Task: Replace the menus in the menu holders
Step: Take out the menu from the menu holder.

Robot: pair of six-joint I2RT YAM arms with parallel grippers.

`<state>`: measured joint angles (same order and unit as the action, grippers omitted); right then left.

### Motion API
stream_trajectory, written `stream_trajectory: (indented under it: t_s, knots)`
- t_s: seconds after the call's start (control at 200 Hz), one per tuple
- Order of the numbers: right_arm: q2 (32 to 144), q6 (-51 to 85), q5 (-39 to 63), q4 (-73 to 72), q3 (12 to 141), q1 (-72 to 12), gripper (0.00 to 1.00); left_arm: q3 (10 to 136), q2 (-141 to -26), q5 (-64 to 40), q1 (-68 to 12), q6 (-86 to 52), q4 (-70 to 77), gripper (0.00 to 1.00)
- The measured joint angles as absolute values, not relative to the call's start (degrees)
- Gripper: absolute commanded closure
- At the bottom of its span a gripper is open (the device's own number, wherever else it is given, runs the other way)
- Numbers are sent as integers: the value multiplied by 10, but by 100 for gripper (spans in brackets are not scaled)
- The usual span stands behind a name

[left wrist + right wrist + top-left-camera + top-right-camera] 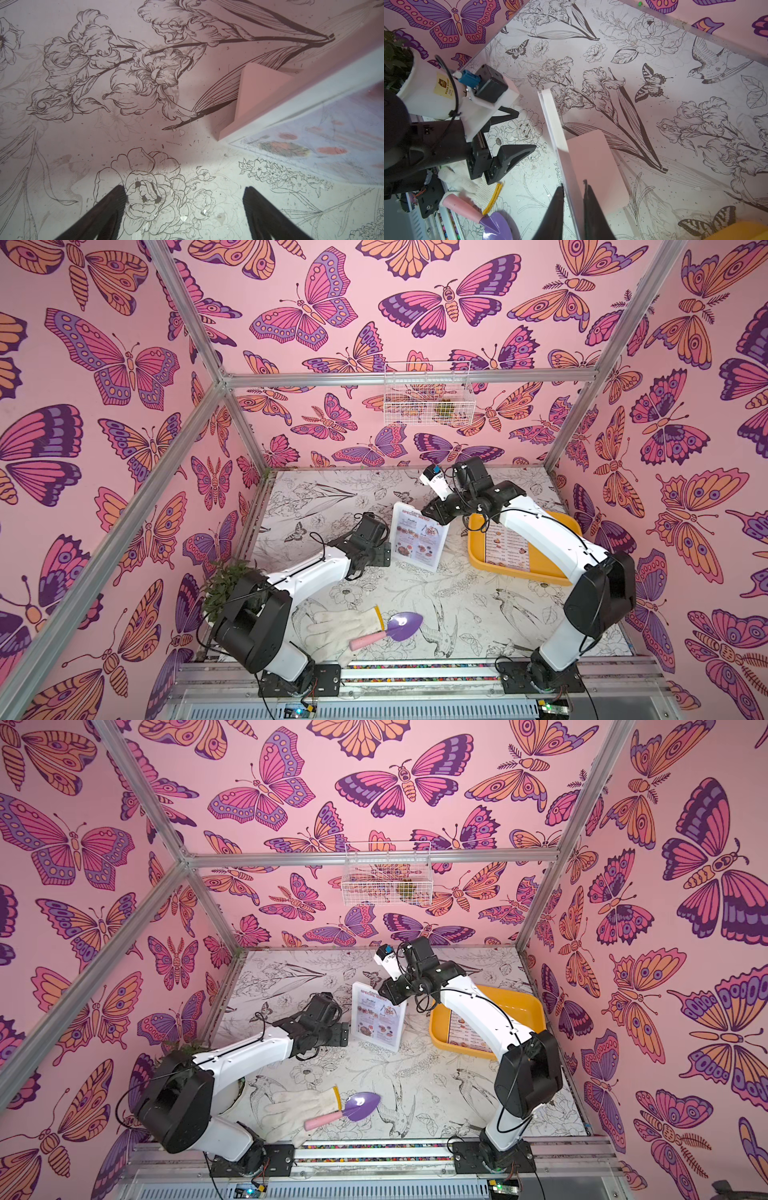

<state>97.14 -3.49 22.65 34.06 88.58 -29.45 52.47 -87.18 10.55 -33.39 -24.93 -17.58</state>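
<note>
right arm: mine, arched over yellow tray, wrist dipped.
left arm: mine, low, outstretched.
menu holder: upright at the middle of the worktop, Special Menu inside.
second menu: flat in tray.
right gripper: closing on holder's top edge.
left gripper: fingers apart, beside holder's foot.

Two menus, one holder, one tray — glove, trowel, plant: one each.
</note>
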Motion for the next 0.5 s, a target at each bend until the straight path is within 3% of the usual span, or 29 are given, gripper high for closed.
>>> stream_trajectory:
  t_s: [0.231, 0.501]
  knots:
    - [985, -40, 240, 343, 897, -296, 82, 525, -872, 105, -334, -247, -176, 10]
    - [987, -46, 256, 349, 900, -297, 94, 525, -872, 105, -334, -245, -176, 11]
